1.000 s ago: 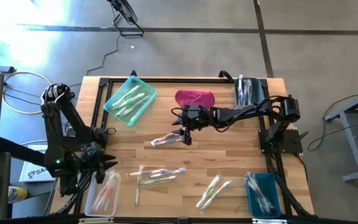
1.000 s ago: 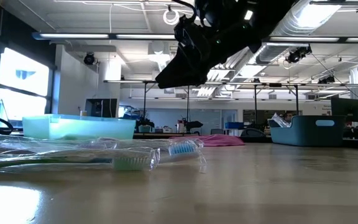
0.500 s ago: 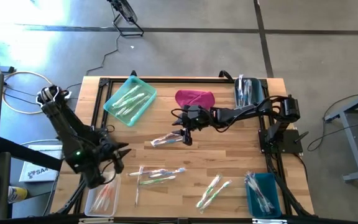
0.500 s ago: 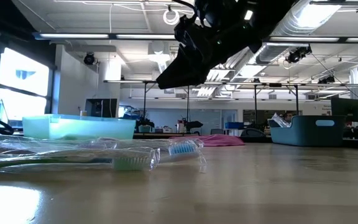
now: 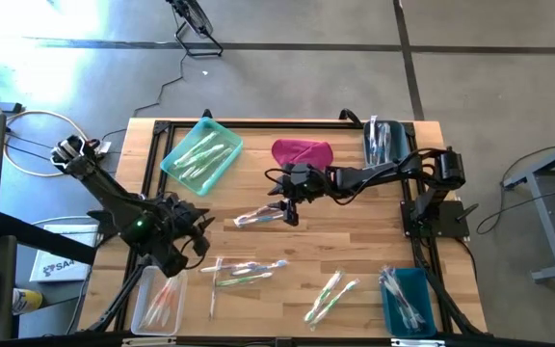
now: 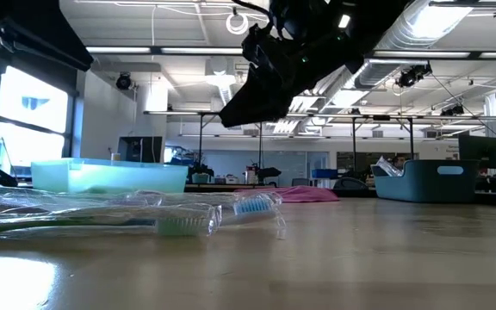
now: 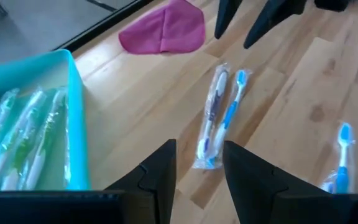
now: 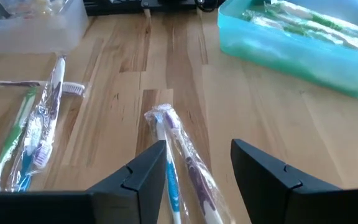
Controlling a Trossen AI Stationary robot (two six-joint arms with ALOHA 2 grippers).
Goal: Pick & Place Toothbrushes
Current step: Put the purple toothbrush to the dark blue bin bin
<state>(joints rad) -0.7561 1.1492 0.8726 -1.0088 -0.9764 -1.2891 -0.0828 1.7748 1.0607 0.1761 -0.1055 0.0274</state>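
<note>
Clear slippery wrap covers the brush pair [image 5: 258, 218], just under the right gripper [image 5: 285, 208]. In the right wrist view, its open, empty fingers [image 8: 143, 180] straddle both brushes [image 8: 180, 158]; closing may pinch only film. Left gripper [image 7: 199, 163]: open, empty, nearing; collision possible.

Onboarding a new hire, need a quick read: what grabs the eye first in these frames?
Wrapped toothbrushes lie scattered over the wooden table, with more sorted into a turquoise tray at the far left and a blue bin at the near right. The right gripper hangs open over a wrapped pair mid-table, near the magenta cloth. The left gripper is open and faces that pair.
</note>
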